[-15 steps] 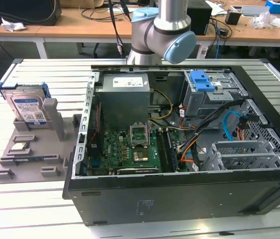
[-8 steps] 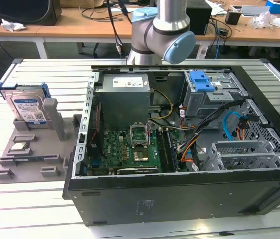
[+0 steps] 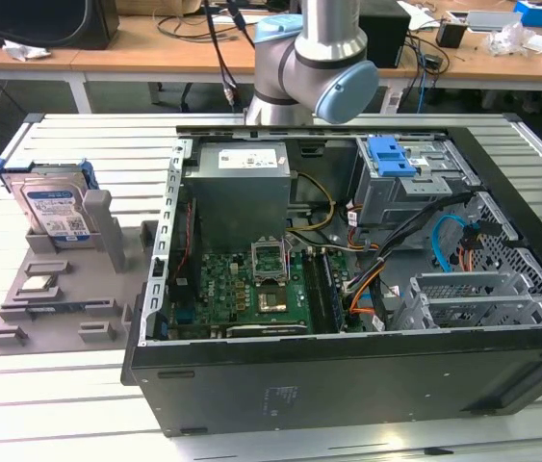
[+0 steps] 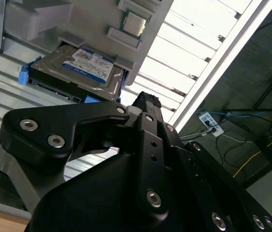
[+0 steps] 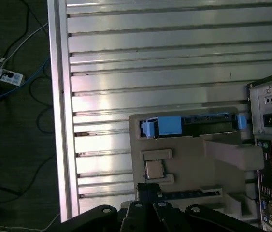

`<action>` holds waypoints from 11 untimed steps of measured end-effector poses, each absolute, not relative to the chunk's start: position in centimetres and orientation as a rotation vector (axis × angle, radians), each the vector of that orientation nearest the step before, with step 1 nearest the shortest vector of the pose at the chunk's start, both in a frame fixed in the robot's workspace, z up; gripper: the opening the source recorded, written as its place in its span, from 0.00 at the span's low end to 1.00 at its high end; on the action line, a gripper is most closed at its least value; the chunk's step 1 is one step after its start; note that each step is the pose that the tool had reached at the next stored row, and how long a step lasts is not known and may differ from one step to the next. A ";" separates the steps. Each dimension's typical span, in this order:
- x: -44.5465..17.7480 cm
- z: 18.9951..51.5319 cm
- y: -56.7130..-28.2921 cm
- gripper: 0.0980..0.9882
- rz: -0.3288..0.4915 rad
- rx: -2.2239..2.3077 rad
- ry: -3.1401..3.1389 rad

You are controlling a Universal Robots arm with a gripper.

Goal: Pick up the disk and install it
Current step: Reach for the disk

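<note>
My jaws look pressed together and they pinch nothing; my gripper (image 5: 149, 187) hangs over the grey holder (image 5: 193, 164), near the processor chip (image 5: 153, 169) and apart from the disk (image 5: 189, 126).

The disk stands upright on its long side in a slot at the holder's back edge. Its labelled face is turned to the holder's front and its blue carrier goes around it. The holder lies on the slatted table (image 3: 78, 423), just beside the open computer case (image 3: 348, 289), on the exterior view's left of it.

I judge the disk heavy for its size, fully stiff, and sensitive to shocks. Its metal faces are probably slippery. I think the best hold is across its thin body, at the upper edge which stands free of the slot.

I count one disk, one chip, one holder and one case. One bare blue clip (image 3: 391, 154) sits in the case's drive bay.
</note>
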State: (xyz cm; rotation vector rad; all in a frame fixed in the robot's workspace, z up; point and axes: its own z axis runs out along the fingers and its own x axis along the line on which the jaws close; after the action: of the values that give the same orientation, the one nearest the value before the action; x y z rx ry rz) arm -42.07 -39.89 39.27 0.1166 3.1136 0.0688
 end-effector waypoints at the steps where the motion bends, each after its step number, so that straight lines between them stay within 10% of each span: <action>1: -42.2 39.3 -39.9 0.01 0.069 0.117 3.114; 11: -43.8 39.3 -39.9 0.01 0.069 0.117 3.114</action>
State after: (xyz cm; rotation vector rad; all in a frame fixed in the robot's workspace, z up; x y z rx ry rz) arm -43.79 -39.89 39.27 0.1166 3.1136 0.0688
